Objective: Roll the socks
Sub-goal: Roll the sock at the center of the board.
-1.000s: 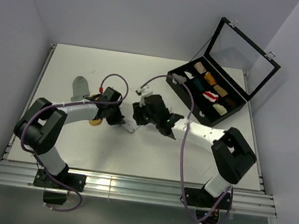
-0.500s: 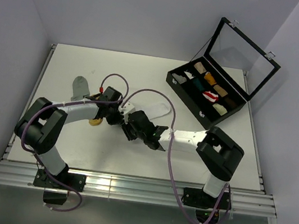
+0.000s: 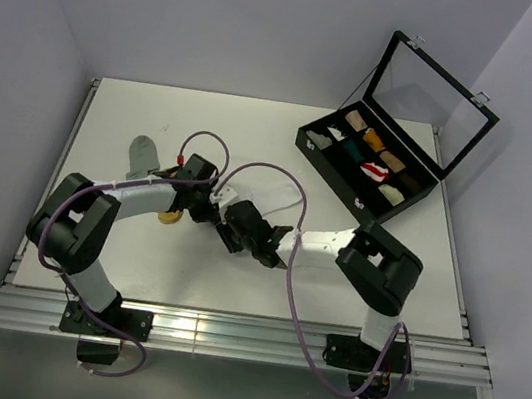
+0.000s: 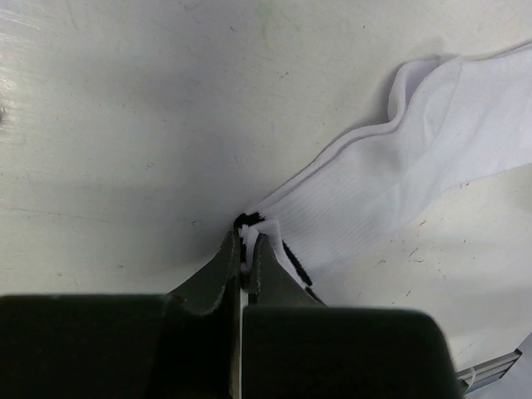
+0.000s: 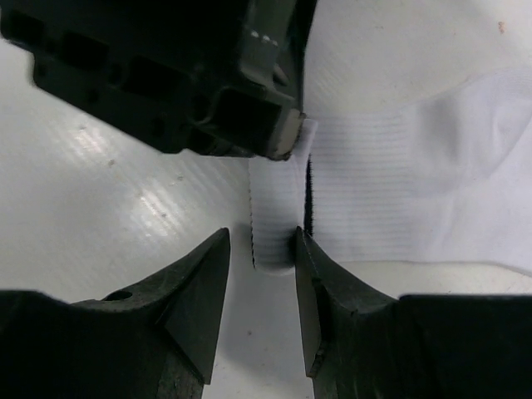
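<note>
The white sock (image 3: 281, 200) lies flat on the table's middle, its black-striped cuff toward the left arm. My left gripper (image 3: 215, 216) is shut on the cuff's corner; in the left wrist view the gripper (image 4: 247, 241) pinches the cuff and the sock (image 4: 399, 166) runs up to the right. My right gripper (image 3: 233, 228) is open right beside it; in the right wrist view its jaws (image 5: 260, 237) straddle the cuff's end (image 5: 274, 220), apart from it on the left. The grey sock (image 3: 143, 155) lies far left. The mustard-yellow sock (image 3: 170, 217) peeks from under the left arm.
A black compartmented case (image 3: 325, 156) with its glass lid (image 3: 435, 90) raised stands at the back right, holding several small fabric rolls. The left gripper's body (image 5: 166, 75) fills the top of the right wrist view. Walls close in on the left, back and right.
My right arm has swung left and nearer, from over the sock's middle to the cuff beside the left gripper. The white sock is uncovered. The left arm has not moved.
</note>
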Robot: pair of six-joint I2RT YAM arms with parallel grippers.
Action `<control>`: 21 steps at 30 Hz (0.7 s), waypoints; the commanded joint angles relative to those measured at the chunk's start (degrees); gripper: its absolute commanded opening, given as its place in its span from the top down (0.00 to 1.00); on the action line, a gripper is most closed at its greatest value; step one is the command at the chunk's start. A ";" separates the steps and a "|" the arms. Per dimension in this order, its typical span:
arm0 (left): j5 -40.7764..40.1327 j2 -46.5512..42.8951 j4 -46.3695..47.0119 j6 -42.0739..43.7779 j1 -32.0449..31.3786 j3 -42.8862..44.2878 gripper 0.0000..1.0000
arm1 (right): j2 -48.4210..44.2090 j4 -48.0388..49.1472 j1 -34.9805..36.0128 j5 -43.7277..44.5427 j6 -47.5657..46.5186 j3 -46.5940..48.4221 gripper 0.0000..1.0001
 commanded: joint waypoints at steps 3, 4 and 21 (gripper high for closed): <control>0.05 0.67 -1.33 0.97 -0.32 1.83 1.00 | 3.67 -1.37 0.28 3.76 1.01 1.96 0.56; 0.22 0.67 -1.33 1.05 -0.32 1.84 1.00 | 3.85 -1.55 0.28 3.86 1.45 1.70 0.57; -1.18 -5.39 3.58 -6.93 -0.32 -2.20 0.55 | 2.62 0.73 -8.31 -20.00 10.23 -1.90 1.00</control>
